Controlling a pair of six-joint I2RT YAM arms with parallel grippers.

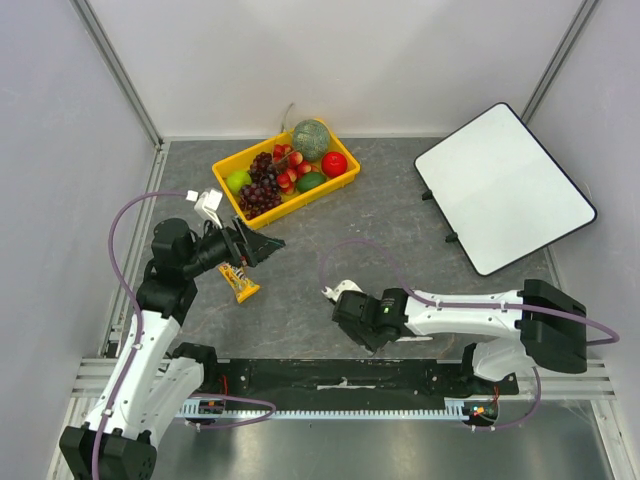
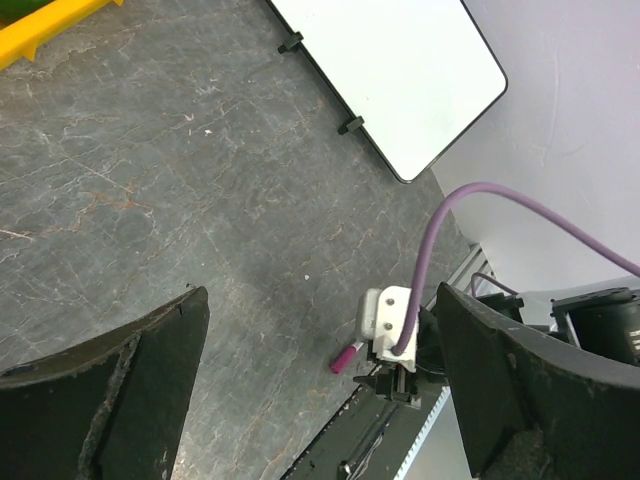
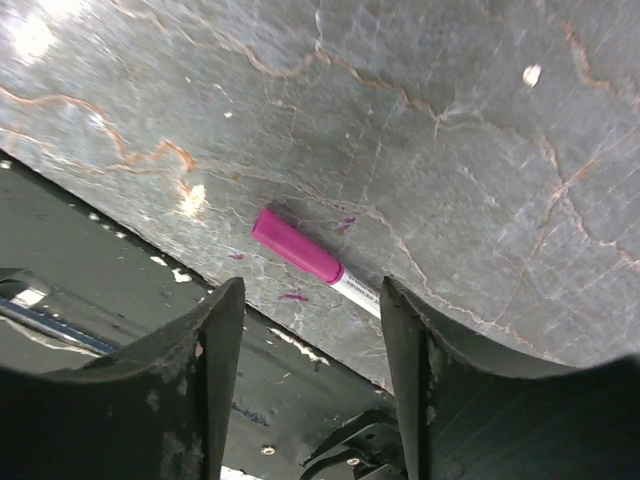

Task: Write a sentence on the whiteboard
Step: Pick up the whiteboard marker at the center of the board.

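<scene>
While the whiteboard (image 1: 505,187) lies in the upper right of the top view, turned at an angle on the grey marbled bench (image 1: 400,230), we see both arms well apart from it. Its two small black clips sit on the long edge that faces the middle of the bench, and its far right corner reaches close to the side wall. In the left wrist view it fills the upper middle of the frame.

Low in the centre of the top view, the right tool (image 3: 310,300) hovers near the bench's front edge. From the right wrist camera, its two dark fingers stand apart on either side of a marker (image 3: 300,252) with a magenta cap. The marker lies flat on the bench beside a few magenta smudges. Its white barrel runs behind the right-hand finger in the frame, and we cannot tell whether that finger touches it. The tool has hold of nothing.

At centre left of the top view, the left tool (image 1: 265,245) is raised above the bench with its fingers spread wide and nothing between them. A yellow-wrapped snack bar (image 1: 238,282) lies just below it in the frame. Above it, at upper centre, a yellow tray (image 1: 301,199) holds dark grapes (image 1: 262,190), a red fruit (image 1: 334,163) and other fruit.
</scene>
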